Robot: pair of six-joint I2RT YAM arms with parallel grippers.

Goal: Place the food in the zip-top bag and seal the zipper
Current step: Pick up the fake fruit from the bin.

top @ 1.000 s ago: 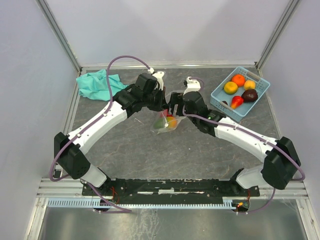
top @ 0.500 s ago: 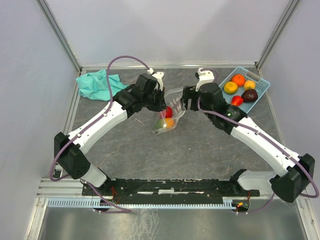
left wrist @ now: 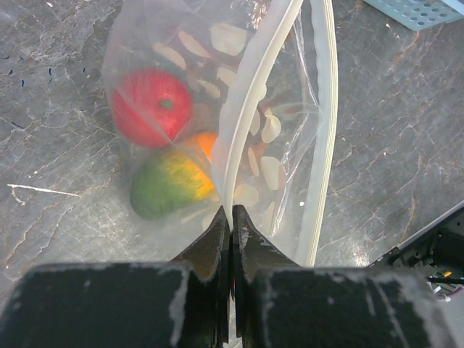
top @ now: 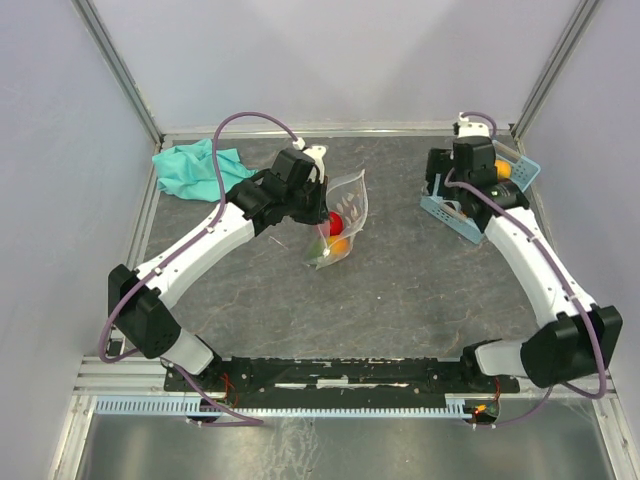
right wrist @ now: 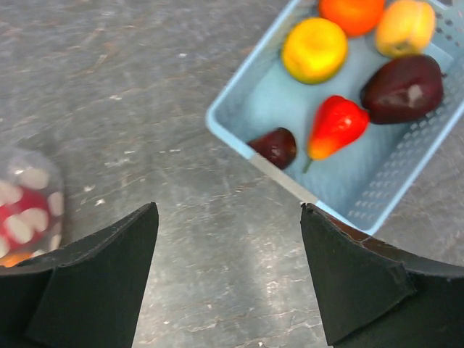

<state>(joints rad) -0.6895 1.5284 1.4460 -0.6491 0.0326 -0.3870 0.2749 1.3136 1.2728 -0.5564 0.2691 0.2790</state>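
Observation:
The zip-top bag hangs by its mouth from my left gripper, its bottom resting on the table. In the left wrist view my left gripper is shut on one side of the whitish zipper; the other side of the strip bows away, so the mouth gapes. Inside lie a red fruit, a green-yellow fruit and an orange one. My right gripper is open and empty, over bare table by the basket's near corner. More food lies in the basket: a red-orange fruit and a small maroon fruit.
The light-blue basket at the back right also holds a yellow fruit, an orange one, a yellow-orange one and a large maroon one. A teal cloth lies at the back left.
My right arm has swung from the bag's mouth rightward to the basket, still open. The left gripper has kept its hold; the bag now hangs with its mouth open.

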